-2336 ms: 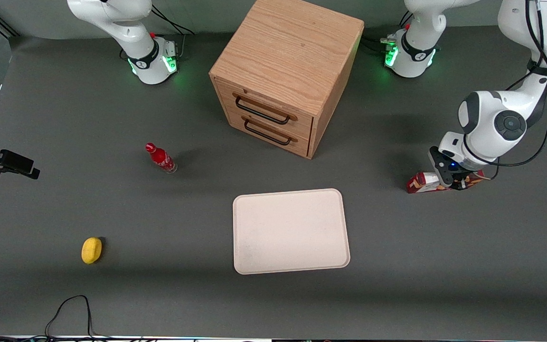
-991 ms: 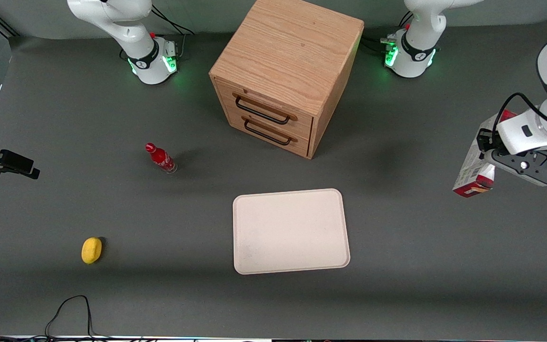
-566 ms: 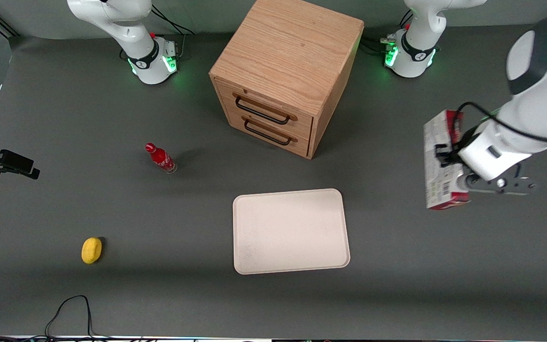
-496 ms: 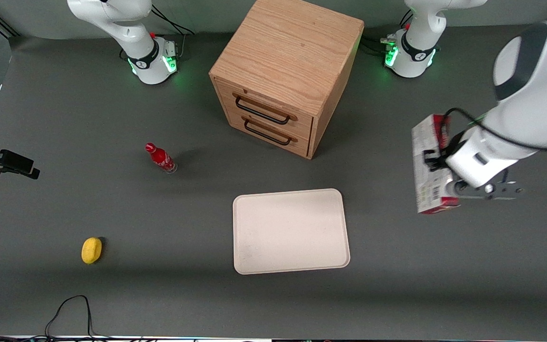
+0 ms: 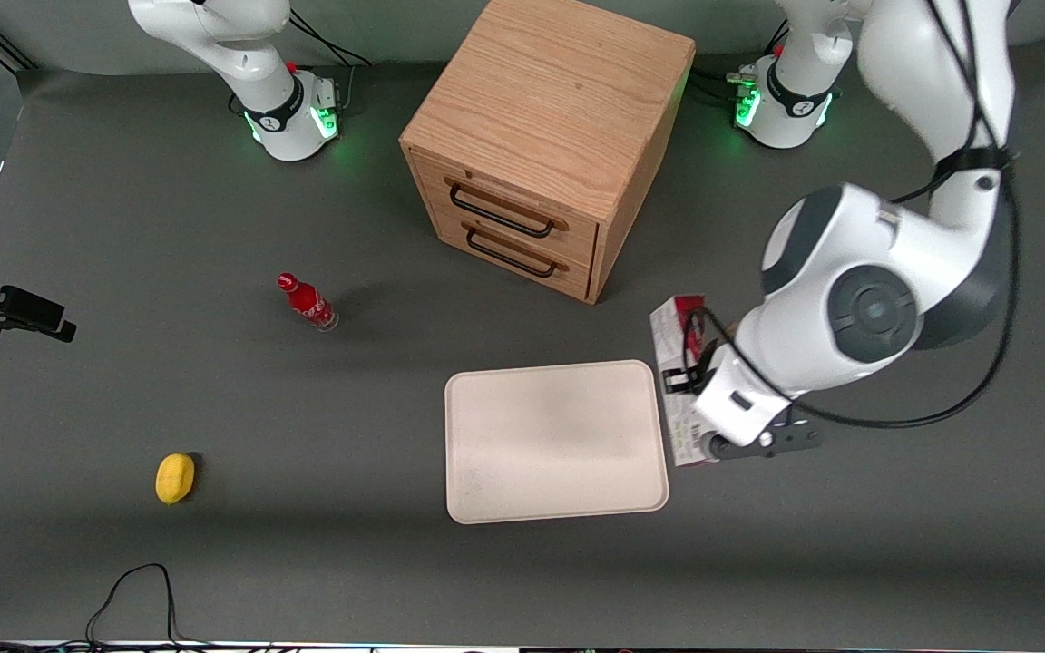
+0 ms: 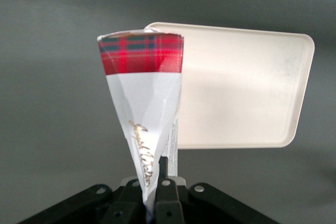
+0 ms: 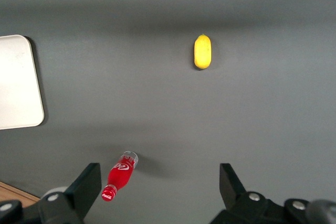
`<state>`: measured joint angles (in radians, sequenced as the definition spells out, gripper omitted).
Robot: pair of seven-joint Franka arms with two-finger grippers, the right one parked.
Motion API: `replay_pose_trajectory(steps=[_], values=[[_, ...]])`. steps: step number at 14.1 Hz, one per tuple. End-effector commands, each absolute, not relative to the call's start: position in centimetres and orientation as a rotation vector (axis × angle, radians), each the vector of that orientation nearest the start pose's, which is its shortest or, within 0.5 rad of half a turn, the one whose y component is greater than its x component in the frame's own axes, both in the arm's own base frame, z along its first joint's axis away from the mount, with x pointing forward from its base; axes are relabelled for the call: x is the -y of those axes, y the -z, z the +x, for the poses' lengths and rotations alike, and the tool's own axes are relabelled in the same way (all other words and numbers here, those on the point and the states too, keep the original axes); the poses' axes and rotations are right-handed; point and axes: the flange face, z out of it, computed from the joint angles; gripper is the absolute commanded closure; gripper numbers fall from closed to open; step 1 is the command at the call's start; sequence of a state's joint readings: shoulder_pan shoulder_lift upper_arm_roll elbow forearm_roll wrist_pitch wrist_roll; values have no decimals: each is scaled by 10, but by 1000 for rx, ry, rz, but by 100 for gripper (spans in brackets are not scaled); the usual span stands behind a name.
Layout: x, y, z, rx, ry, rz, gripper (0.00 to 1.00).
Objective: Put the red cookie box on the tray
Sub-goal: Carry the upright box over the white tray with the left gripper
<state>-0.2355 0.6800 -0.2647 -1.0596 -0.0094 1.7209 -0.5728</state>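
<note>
The red cookie box point(image 5: 673, 345) hangs in the air, held by its thin sides in my left gripper point(image 5: 697, 385), which is shut on it. The box shows a pale printed face with a red end. It sits just beside the short edge of the cream-white tray point(image 5: 554, 440) that faces the working arm's end, and is not over the tray. In the left wrist view the box point(image 6: 143, 93) runs out from the gripper point(image 6: 157, 182), its tartan end overlapping one corner of the tray point(image 6: 241, 93). Nothing lies on the tray.
A wooden two-drawer cabinet point(image 5: 545, 136) stands farther from the camera than the tray. A small red bottle point(image 5: 307, 302) and a yellow object point(image 5: 175, 478) lie toward the parked arm's end. A black cable point(image 5: 137, 589) loops near the front edge.
The gripper lifted the box off the table at the working arm's end. It then carried it sideways and nearer the camera, up to the tray's edge.
</note>
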Motion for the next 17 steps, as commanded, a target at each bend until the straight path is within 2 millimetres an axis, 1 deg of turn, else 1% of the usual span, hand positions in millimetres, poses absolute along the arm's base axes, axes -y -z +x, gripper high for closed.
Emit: replay_pose_trajectory(steps=[1, 3, 5, 6, 7, 11, 13, 15, 16, 17], values=[[320, -404, 688, 201, -80, -3227, 100], [333, -354, 686, 150, -80, -3117, 100], [337, -323, 687, 172, -54, -3112, 100], [341, -305, 683, 161, -47, -3119, 100], [343, -293, 681, 152, -31, -3130, 100], [348, -260, 674, 165, -20, -3156, 100], [352, -257, 671, 156, -25, -3154, 100], [352, -252, 672, 158, -16, -3159, 100], [352, -251, 673, 159, -9, -3163, 93], [351, -248, 674, 160, -7, -3160, 79]])
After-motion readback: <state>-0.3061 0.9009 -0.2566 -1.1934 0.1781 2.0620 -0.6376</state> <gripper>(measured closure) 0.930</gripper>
